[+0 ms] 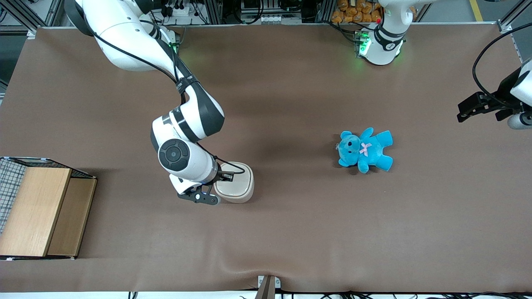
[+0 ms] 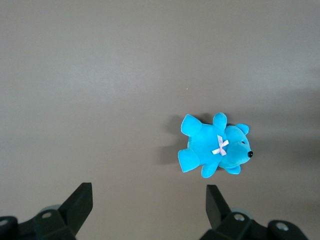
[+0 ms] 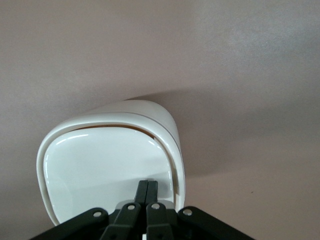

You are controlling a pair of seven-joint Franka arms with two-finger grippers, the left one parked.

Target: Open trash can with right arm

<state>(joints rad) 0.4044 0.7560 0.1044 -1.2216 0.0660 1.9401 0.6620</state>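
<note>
pincer [image 3: 147, 191] closed, tips on trash can [image 1: 236, 187] lid.

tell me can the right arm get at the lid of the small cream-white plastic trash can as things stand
Probably yes. The right arm's hand is already over the small cream-white plastic trash can, fingers shut together on its flat pale lid, with nothing in between.
</note>
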